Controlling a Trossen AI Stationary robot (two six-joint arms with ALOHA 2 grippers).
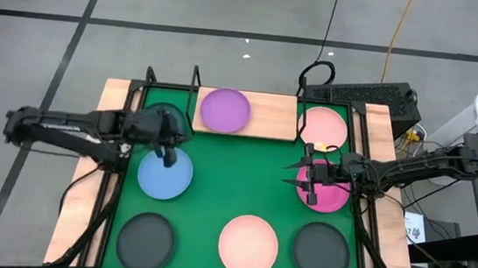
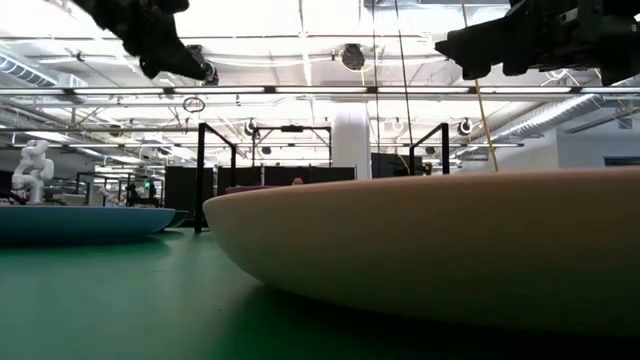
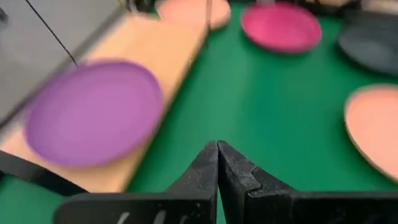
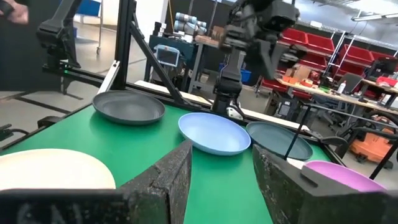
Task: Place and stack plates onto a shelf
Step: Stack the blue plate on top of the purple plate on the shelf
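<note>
With the left gripper (image 1: 165,155) pressed shut over the blue plate (image 1: 164,178), spread it, then take the rim nearest the shelf (image 1: 271,117); right gripper (image 1: 312,180) spread above the magenta plate (image 1: 331,196).

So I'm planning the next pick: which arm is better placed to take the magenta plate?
Right. The right gripper, open, hovers over the magenta plate; the left gripper, shut, is across the mat above the blue plate.

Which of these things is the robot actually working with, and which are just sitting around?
Part of the job: purple plate, light pink plate, blue plate, magenta plate, shelf, left gripper, right gripper.
Just lying about: yellow cable, black box.
</note>
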